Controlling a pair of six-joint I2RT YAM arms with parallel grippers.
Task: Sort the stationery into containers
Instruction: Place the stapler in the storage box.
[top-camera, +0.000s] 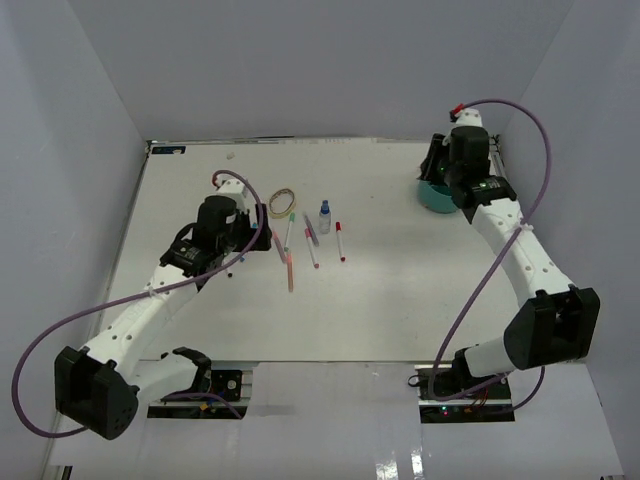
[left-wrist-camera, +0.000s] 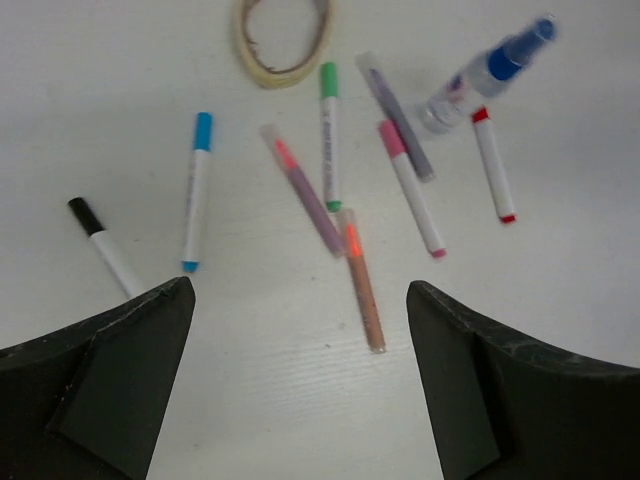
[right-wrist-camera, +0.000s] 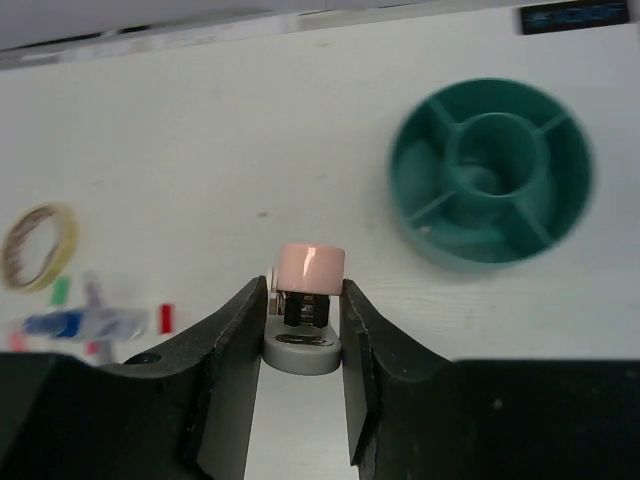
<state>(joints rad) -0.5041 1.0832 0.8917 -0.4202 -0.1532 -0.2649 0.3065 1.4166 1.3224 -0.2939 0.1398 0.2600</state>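
Pens (left-wrist-camera: 330, 135) lie on the worktop (left-wrist-camera: 280, 400), well left of the teal organiser (right-wrist-camera: 480, 255). Above them the left tool (left-wrist-camera: 298, 290) hangs, jaws wide, empty. Near the organiser, the right tool (right-wrist-camera: 303, 310) stands narrow, clamped on a small pink-topped grey item (right-wrist-camera: 311, 266).

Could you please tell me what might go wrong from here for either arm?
1. The open left gripper hangs where the orange pen touches the purple pen; closing may drag both or pinch two.
2. The right gripper holds a small pink-topped item, while the teal organiser sits off to one side in the wrist view; releasing early would likely drop it onto the table.
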